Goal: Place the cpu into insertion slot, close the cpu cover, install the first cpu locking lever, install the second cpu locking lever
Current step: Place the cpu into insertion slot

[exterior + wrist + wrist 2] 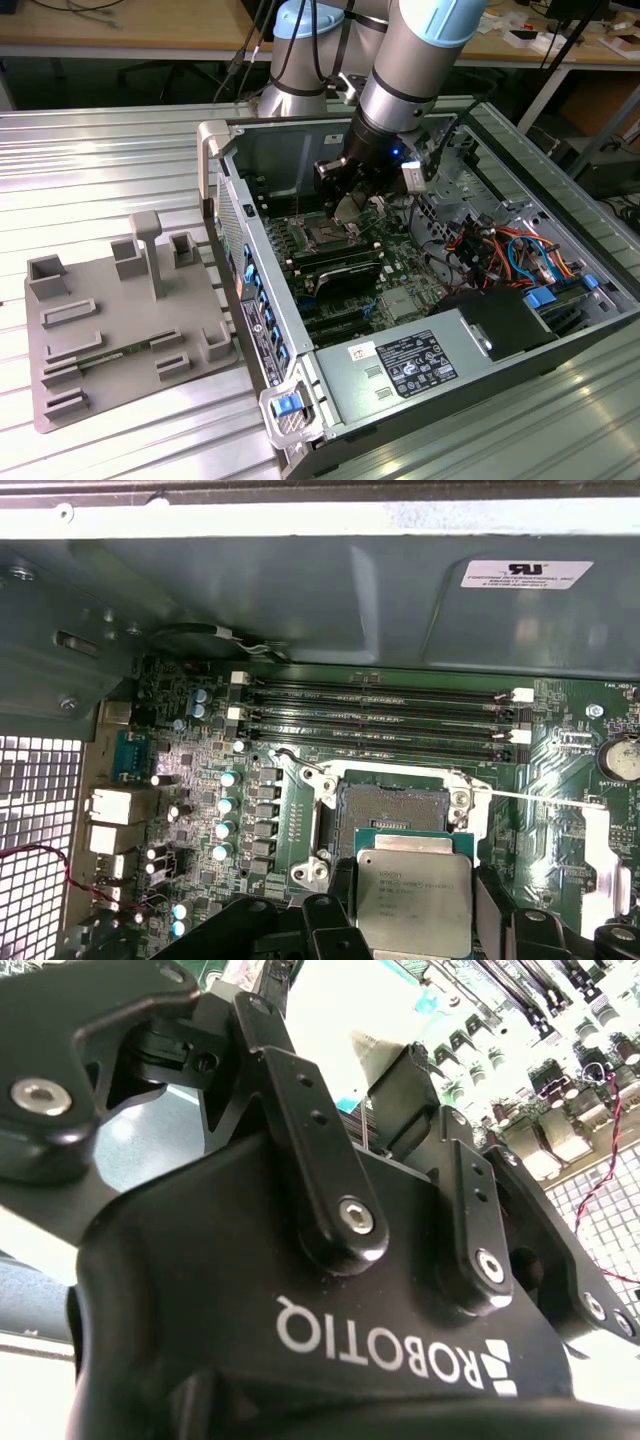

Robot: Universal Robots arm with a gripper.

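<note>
Nearest you in the exterior view sat the grey power supply box (420, 365), in the near end of the open computer case (290, 150). The grey fixture tray (110, 330) lay just beside the case on the exterior view's left, on the ribbed metal table (100, 170). Past the box lay the green motherboard (400, 270), and above its middle your gripper (350, 207) hung on the arm (420, 50) that reached down from the far side. Your claw was closed narrow on the cpu (413, 895): in the first wrist view its dark fingers (492, 905) flanked two opposite edges of the chip, whose silvery-grey top faced the camera. You held the cpu just short of the insertion slot (390, 815), its far edge overlapping the slot's near rim, not seated. The slot lay uncovered, and the cpu cover (590, 820) looked swung aside next to it. Beyond the slot ran the long black memory slots (380, 715), then the case's grey far wall (300, 600). Farthest off stood wooden workbenches (120, 25).
</note>
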